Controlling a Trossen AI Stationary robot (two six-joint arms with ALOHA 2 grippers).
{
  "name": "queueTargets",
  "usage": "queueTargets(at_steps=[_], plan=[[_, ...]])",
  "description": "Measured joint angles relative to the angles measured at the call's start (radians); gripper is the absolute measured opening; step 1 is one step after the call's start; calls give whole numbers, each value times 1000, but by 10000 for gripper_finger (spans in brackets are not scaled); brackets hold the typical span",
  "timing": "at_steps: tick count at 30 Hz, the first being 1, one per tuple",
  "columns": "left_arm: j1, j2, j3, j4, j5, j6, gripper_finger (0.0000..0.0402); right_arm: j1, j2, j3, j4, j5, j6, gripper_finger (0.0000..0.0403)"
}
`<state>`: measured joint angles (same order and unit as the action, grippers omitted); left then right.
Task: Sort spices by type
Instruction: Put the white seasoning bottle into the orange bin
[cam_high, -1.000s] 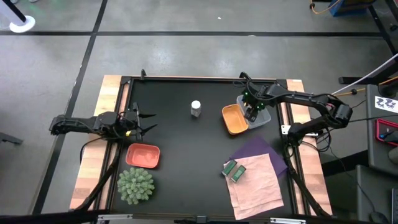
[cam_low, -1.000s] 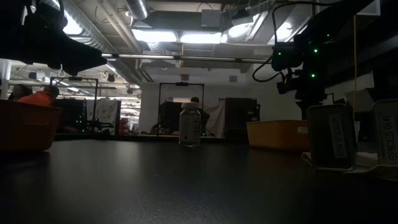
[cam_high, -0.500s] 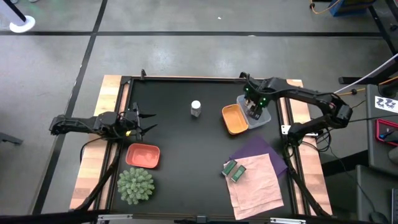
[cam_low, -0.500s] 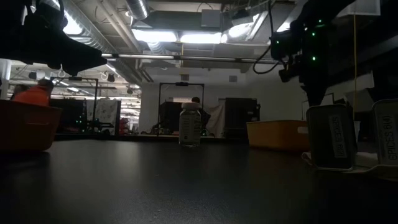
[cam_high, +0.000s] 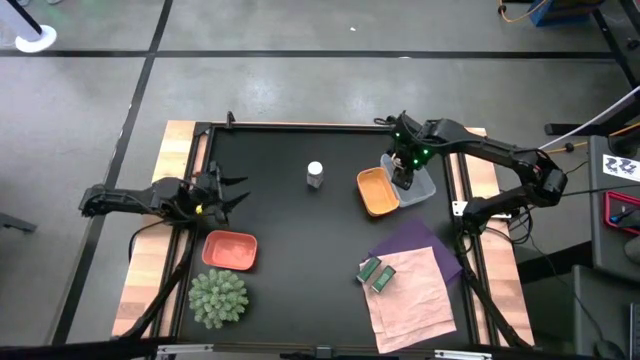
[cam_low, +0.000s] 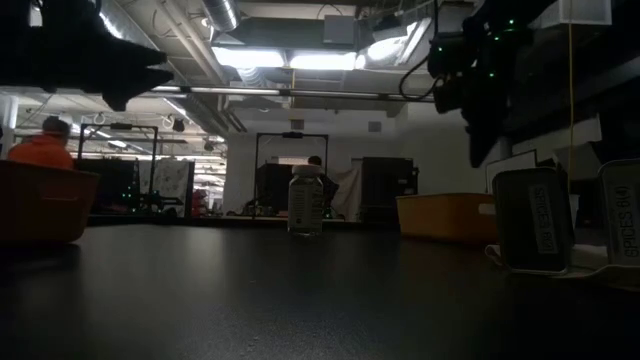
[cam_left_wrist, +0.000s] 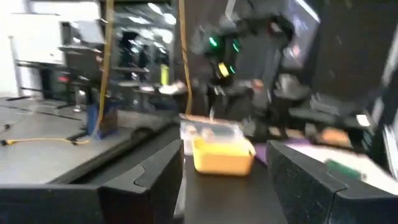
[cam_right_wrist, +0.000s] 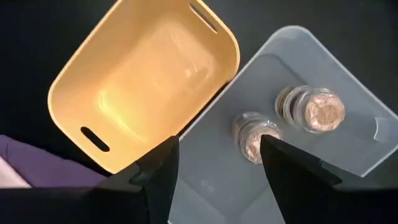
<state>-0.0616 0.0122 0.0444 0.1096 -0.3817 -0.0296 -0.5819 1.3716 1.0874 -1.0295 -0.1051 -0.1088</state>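
Two pinkish-topped jars stand side by side on the floor of the clear tray. My right gripper hovers open and empty above that tray. The white-capped jar stands upright on the black table, also seen in the low view. Two green packets stand on the pink cloth near the right front. My left gripper waits open at the table's left side, holding nothing.
An empty orange tray sits against the clear tray. A salmon-red tray and the green spiky plant ball lie near the left front. Purple cloth lies under pink cloth. A person in orange shows in the room behind.
My right gripper has risen above the clear tray and drifted slightly toward the far edge. My left gripper has lifted a little at the left side. The jars, trays and packets have stayed in place.
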Motion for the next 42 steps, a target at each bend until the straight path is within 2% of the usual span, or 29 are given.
queueTargets(at_steps=[3,9,19,23,30,35,42], plan=[[1,25,0,68,-68,0,217,0,0,0,21,0,-5,225],[38,166,1,209,-83,-3,217,0,0,0,44,0,-5,225],[141,601,4,485,-83,-102,217,0,0,0,83,-1,-5,225],[157,769,50,513,-83,-145,217,0,0,0,96,0,-17,225],[157,1010,194,553,-79,-24,217,0,0,0,96,0,-31,225],[157,1103,275,597,-76,65,217,0,0,0,97,0,-31,225],[157,1165,327,589,-75,97,217,0,0,0,97,-1,-31,225]])
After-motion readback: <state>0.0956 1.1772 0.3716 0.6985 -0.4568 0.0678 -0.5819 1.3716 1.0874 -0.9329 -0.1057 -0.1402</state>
